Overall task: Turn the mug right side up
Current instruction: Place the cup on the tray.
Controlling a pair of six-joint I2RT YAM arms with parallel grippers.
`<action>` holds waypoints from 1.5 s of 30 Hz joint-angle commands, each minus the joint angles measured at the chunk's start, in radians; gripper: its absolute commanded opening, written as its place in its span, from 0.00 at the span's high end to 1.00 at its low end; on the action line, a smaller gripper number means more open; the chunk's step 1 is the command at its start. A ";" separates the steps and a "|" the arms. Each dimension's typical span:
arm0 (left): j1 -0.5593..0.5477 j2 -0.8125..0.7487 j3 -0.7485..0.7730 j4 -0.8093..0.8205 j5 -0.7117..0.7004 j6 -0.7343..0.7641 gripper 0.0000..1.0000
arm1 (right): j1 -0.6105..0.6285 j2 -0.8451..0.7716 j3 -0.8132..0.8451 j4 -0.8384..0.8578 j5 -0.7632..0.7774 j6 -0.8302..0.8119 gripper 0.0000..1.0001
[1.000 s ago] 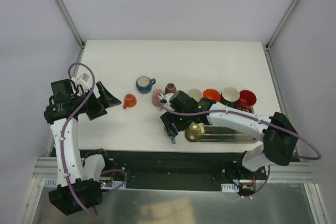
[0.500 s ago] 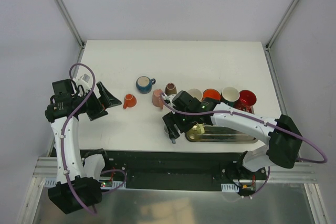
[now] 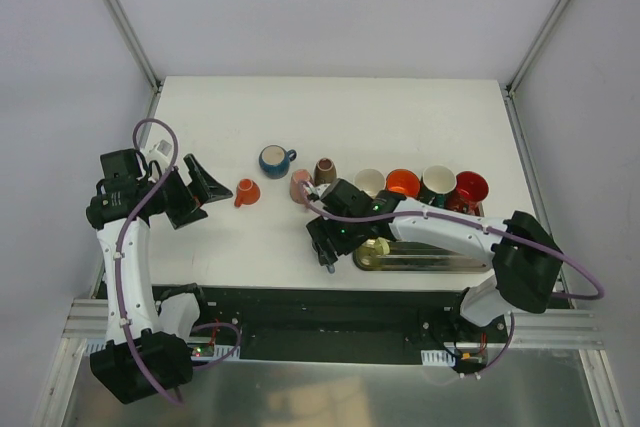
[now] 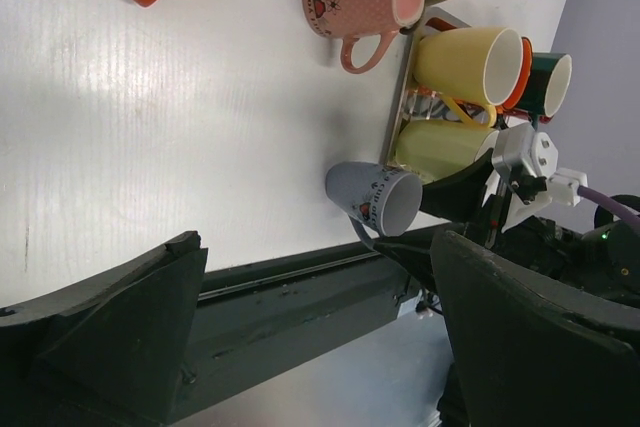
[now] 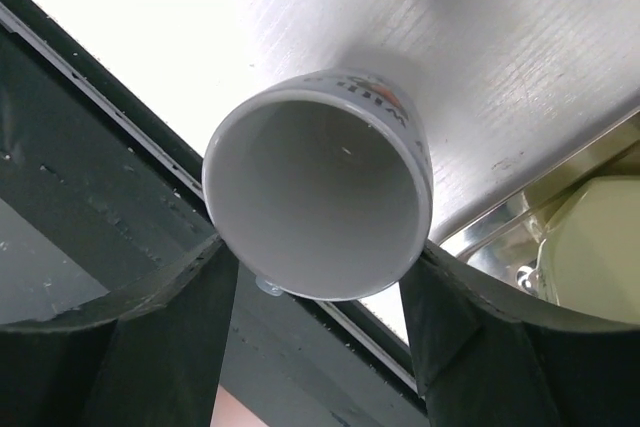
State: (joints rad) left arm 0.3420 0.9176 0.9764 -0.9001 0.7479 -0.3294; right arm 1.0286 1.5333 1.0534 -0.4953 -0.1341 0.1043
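A pale grey mug [image 5: 318, 187] with print near its rim stands upright near the table's front edge. Its open mouth faces the right wrist camera. My right gripper [image 5: 320, 252] is part open around it, one finger on each side of the rim. The left wrist view shows the mug [image 4: 372, 197] upright, with the right gripper's fingers [image 4: 450, 187] behind it. In the top view my right gripper [image 3: 327, 240] hides most of the mug. My left gripper [image 3: 205, 190] is open and empty at the table's left.
An orange mug [image 3: 245, 192] and a pink mug [image 3: 299, 187] stand upside down. A blue mug [image 3: 272, 159] stands upright, with a brown mug [image 3: 324, 168] beside it. A metal tray [image 3: 420, 257] at the front right holds several mugs. The dark front rail [image 5: 90, 207] is close to the grey mug.
My right gripper swayed slightly right and came back, not yet holding the mug. The left arm has hardly moved.
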 commanded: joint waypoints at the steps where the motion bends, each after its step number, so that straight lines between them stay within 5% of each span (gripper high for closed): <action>1: 0.008 0.000 0.007 0.020 0.025 -0.020 0.00 | 0.005 -0.024 -0.030 0.050 0.108 -0.080 0.34; 4: 0.012 -0.002 0.015 0.023 0.037 -0.016 0.00 | 0.007 -0.045 -0.056 0.087 0.105 -0.165 0.46; 13: 0.029 -0.006 0.041 0.027 0.057 -0.007 0.00 | 0.007 -0.032 -0.090 0.127 0.106 -0.215 0.60; 16: 0.032 -0.013 0.036 0.027 0.056 -0.013 0.00 | 0.007 -0.003 -0.069 0.112 0.082 -0.227 0.59; 20: 0.034 -0.028 0.030 0.027 0.062 -0.014 0.00 | 0.007 0.021 -0.039 0.083 0.091 -0.242 0.44; 24: 0.037 -0.039 0.028 0.026 0.064 -0.014 0.03 | 0.008 0.025 -0.044 0.109 0.093 -0.236 0.56; 37: 0.037 -0.043 0.028 0.026 0.071 -0.025 0.04 | 0.010 0.053 -0.009 0.181 0.168 -0.351 0.46; 40: 0.037 -0.046 0.025 0.026 0.073 -0.025 0.04 | 0.011 0.063 -0.003 0.187 0.099 -0.368 0.57; 45: 0.037 -0.048 0.027 0.026 0.073 -0.023 0.04 | 0.011 0.071 0.003 0.189 0.074 -0.364 0.90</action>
State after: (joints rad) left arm 0.3687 0.8871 0.9787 -0.8936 0.7860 -0.3485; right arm 1.0367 1.5974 1.0122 -0.3279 -0.0235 -0.2432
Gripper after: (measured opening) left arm 0.963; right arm 0.215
